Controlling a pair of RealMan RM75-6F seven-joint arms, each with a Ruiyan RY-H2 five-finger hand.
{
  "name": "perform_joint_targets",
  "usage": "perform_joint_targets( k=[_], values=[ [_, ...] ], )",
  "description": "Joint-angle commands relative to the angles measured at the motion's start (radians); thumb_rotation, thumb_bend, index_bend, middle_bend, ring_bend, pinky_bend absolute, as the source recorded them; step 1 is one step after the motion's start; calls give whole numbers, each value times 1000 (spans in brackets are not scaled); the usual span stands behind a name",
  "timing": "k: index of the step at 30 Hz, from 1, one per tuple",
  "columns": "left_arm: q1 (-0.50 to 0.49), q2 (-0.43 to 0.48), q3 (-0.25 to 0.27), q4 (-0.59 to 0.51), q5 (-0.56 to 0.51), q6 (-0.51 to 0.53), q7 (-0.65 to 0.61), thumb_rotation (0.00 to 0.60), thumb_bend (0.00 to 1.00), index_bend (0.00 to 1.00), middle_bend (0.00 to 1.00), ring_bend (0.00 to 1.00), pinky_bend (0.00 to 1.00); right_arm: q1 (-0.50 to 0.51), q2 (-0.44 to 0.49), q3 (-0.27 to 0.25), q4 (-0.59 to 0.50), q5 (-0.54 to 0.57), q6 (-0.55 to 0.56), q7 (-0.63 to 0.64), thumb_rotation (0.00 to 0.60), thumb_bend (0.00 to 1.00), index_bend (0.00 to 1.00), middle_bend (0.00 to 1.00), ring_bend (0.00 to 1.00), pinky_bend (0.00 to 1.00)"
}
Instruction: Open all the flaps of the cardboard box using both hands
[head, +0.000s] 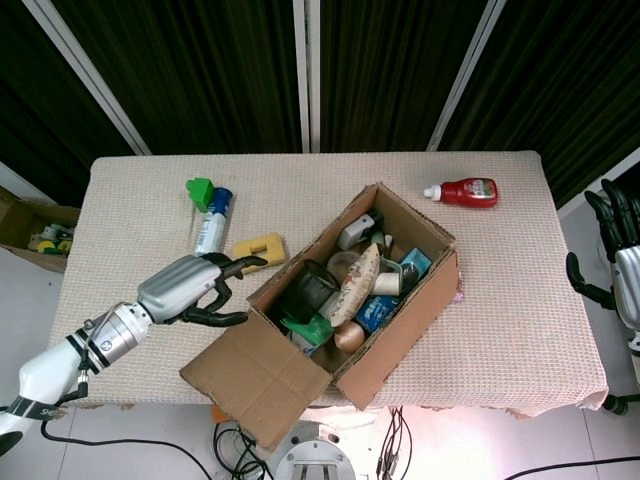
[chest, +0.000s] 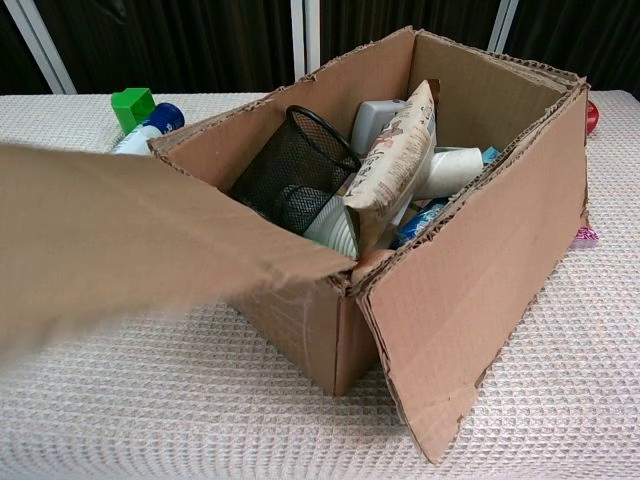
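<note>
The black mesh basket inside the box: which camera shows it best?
The chest view. There the black mesh basket stands close and side-on inside the cardboard box, so its wire mesh and round rim are plain. The head view looks down from above, showing the basket only as a small dark shape among the clutter.

table: a rectangular top (head: 520, 330) covered in a beige waffle-weave cloth.
cardboard box (head: 400, 335): stands near the middle, turned at an angle, open and full of items.
red bottle (head: 466, 192): lies on its side near the far right corner.
white spray can (head: 211, 225): lies at the far left, blue cap touching a green block (head: 201, 190).
yellow sponge (head: 259, 248): lies between the can and the box.
</note>
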Motion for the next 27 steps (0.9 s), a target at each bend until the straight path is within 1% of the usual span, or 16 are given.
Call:
perform_joint_targets(
  k=[1, 2, 3, 4, 5, 6, 7, 8, 9, 10, 13, 15, 17, 20, 24, 27],
  values=[
    [21, -3, 12, 22, 9, 28, -14, 0, 17, 99, 773, 274, 197, -4, 0, -5, -2, -8, 4, -9, 538, 447, 0, 0, 0, 0],
    [30, -7, 16, 31, 12, 39, -12, 0, 17, 97, 694, 273, 197, -7, 0, -8, -2, -13, 6, -14, 539, 448, 0, 0, 0, 0],
    [40, -11, 21, 43, 15, 53, -4, 0, 17, 94, 586, 263, 198, -10, 1, -13, -2, -17, 8, -23, 540, 448, 0, 0, 0, 0],
    [58, -21, 31, 63, 20, 77, 18, 0, 16, 88, 439, 237, 198, -16, 1, -21, 0, -24, 10, -39, 540, 449, 0, 0, 0, 0],
    [82, -35, 42, 86, 20, 112, 56, 0, 15, 83, 350, 217, 198, -25, 1, -32, 1, -31, 12, -61, 540, 449, 0, 0, 0, 0],
    [104, -49, 51, 105, 14, 145, 95, 18, 14, 72, 239, 182, 198, -33, 0, -43, 2, -35, 13, -80, 539, 449, 0, 0, 0, 0],
    [130, -68, 59, 126, 6, 185, 144, 41, 15, 64, 171, 155, 199, -43, -2, -55, 3, -38, 14, -100, 537, 449, 0, 0, 0, 0],
    [161, -91, 69, 152, 1, 236, 209, 60, 16, 57, 132, 138, 199, -55, -5, -70, 3, -39, 14, -116, 537, 449, 0, 0, 0, 0],
    [205, -128, 83, 191, 4, 313, 315, 77, 19, 47, 97, 115, 198, -73, -10, -90, 5, -39, 14, -135, 536, 448, 0, 0, 0, 0],
    [240, -157, 94, 224, 10, 375, 403, 72, 20, 41, 78, 97, 197, -88, -17, -106, 9, -38, 16, -149, 537, 448, 0, 0, 0, 0],
    [363, -256, 138, 331, 39, 570, 663, 1, 21, 22, 52, 51, 194, -148, -49, -153, 44, -29, 43, -183, 538, 445, 0, 0, 0, 0],
    [440, -308, 173, 385, 49, 665, 737, 0, 22, 14, 52, 44, 192, -196, -82, -175, 88, -16, 85, -202, 539, 445, 0, 0, 0, 0],
    [500, -342, 202, 428, 52, 727, 734, 0, 22, 12, 52, 44, 191, -236, -114, -185, 133, 2, 121, -208, 539, 444, 0, 0, 0, 0],
    [586, -390, 247, 516, 58, 803, 676, 0, 22, 12, 52, 44, 190, -295, -170, -197, 221, 36, 165, -176, 539, 444, 0, 0, 0, 0],
    [653, -445, 277, 622, 69, 862, 626, 0, 22, 12, 52, 44, 188, -339, -225, -207, 312, 68, 169, -109, 538, 438, 0, 0, 0, 0],
    [678, -466, 288, 672, 76, 878, 582, 0, 22, 12, 52, 44, 186, -357, -256, -210, 366, 82, 155, -56, 536, 426, 0, 0, 0, 0]
  ],
)
